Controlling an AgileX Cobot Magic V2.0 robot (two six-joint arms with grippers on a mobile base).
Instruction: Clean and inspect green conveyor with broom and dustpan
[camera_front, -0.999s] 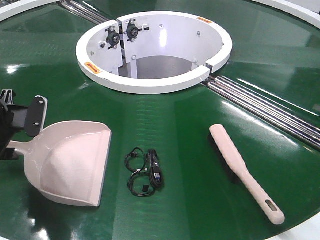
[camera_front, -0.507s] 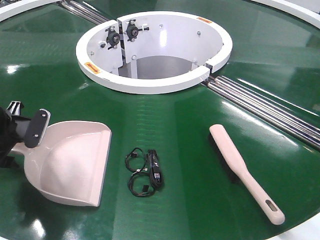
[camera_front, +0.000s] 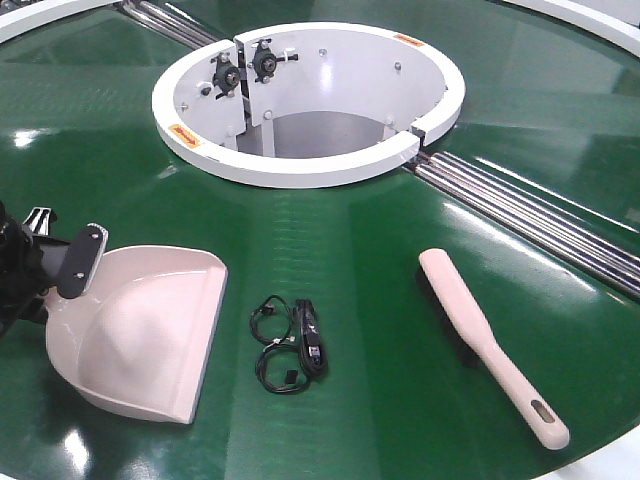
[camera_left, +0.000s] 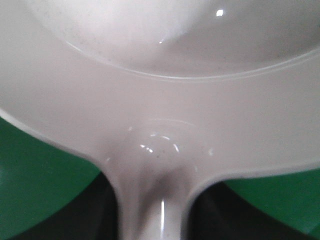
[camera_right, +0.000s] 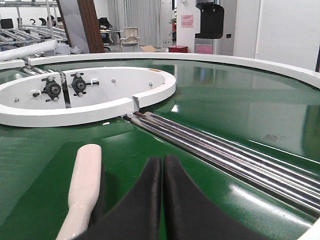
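Change: the left pincer (camera_front: 70, 270) has dropped lower and nearer the camera over the last second. The dustpan (camera_front: 140, 335) has swung with it, so its open lip now faces more squarely toward the black cable bundle (camera_front: 292, 345). That the pan follows the pincer means it is carried, not just touched. The left wrist view shows the pan's neck (camera_left: 155, 165) running down between two dark shapes, likely the fingers. So I judge the left pincer is clamped on the dustpan handle, though the contact itself is out of frame.

Dustpan: directly ahead of the left pincer, mouth pointing away from it, low on the green belt (camera_front: 380, 230). I cannot tell whether the lip is touching the belt. The cable bundle lies just beyond the lip, apart from it.

Right pincer (camera_right: 162, 165): fingers pressed together, holding nothing, hovering low over the belt. The broom (camera_right: 85, 185) lies just to its left, close but not touching. The silver rails (camera_right: 225, 150) run ahead and to the right. The white ring hub (camera_right: 90, 95) is further ahead on the left.

Versus earlier frames: the broom and cable bundle are in the same spots, and only the left arm and pan moved.

Meaning for the task: the pan is positioned as a catcher. The broom pickup is not yet done and looks like the next thing needed.
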